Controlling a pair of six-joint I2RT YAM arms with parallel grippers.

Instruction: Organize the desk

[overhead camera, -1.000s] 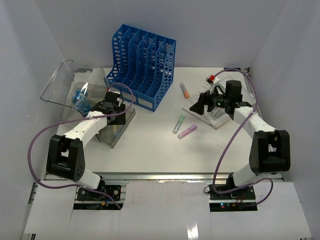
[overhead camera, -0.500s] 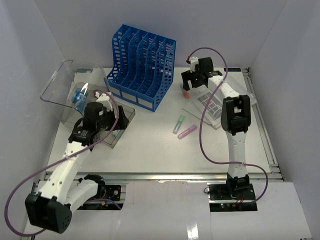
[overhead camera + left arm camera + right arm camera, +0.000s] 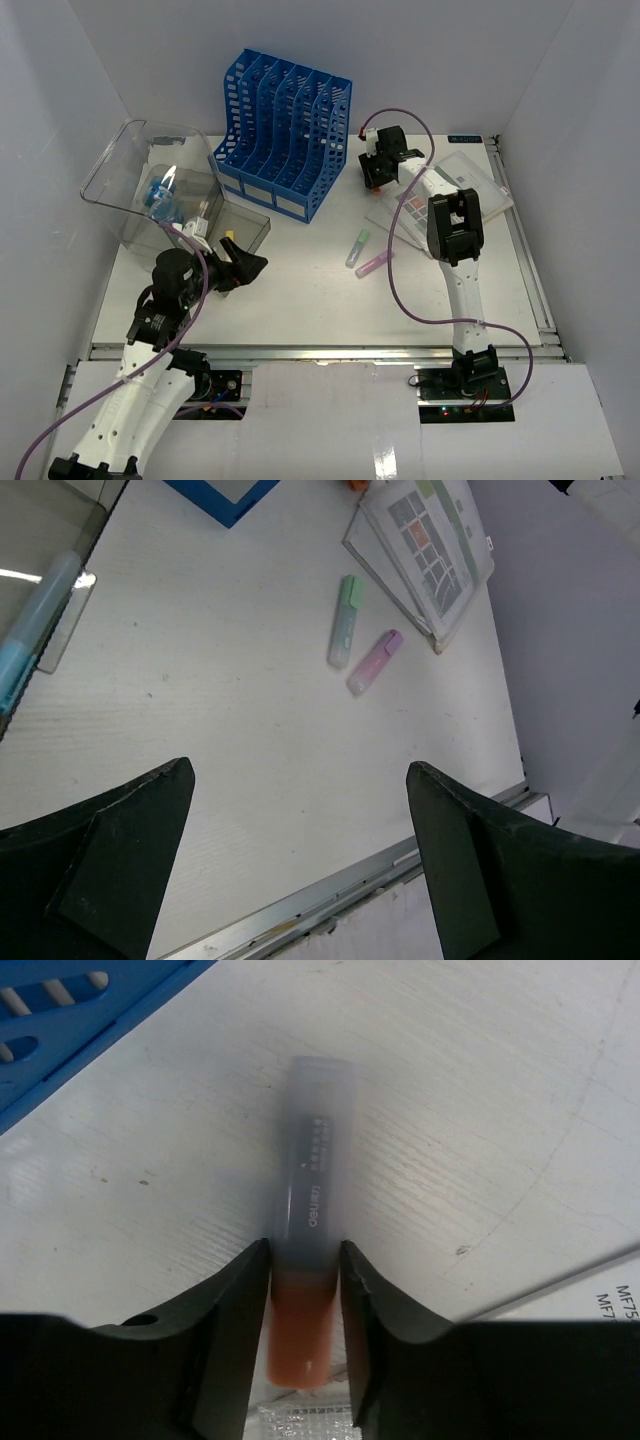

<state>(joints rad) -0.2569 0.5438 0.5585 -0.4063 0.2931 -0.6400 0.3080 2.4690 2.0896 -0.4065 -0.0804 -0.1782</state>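
On the white desk (image 3: 300, 300) an orange highlighter (image 3: 310, 1160) with a grey barrel lies beside the blue file rack (image 3: 283, 130). My right gripper (image 3: 305, 1250) is shut on it, one jaw pressed against each side of its barrel. In the top view that gripper (image 3: 371, 178) covers the highlighter. A green highlighter (image 3: 357, 248) and a purple highlighter (image 3: 374, 264) lie loose mid-desk. My left gripper (image 3: 243, 266) hangs open and empty over the desk's near left part. The left wrist view looks past its wide-open gripper (image 3: 300, 770) onto the two loose highlighters.
A clear plastic bin (image 3: 150, 180) lies tilted at the far left, with a small clear tray (image 3: 240, 232) in front of it holding a blue pen (image 3: 35, 620). A clear document case (image 3: 450, 195) lies at the far right. A metal rail (image 3: 320, 352) runs along the near edge.
The right arm swung from the document case to the orange highlighter and its jaws closed on it. The left arm drew back from the clear tray toward the near edge and opened wider.
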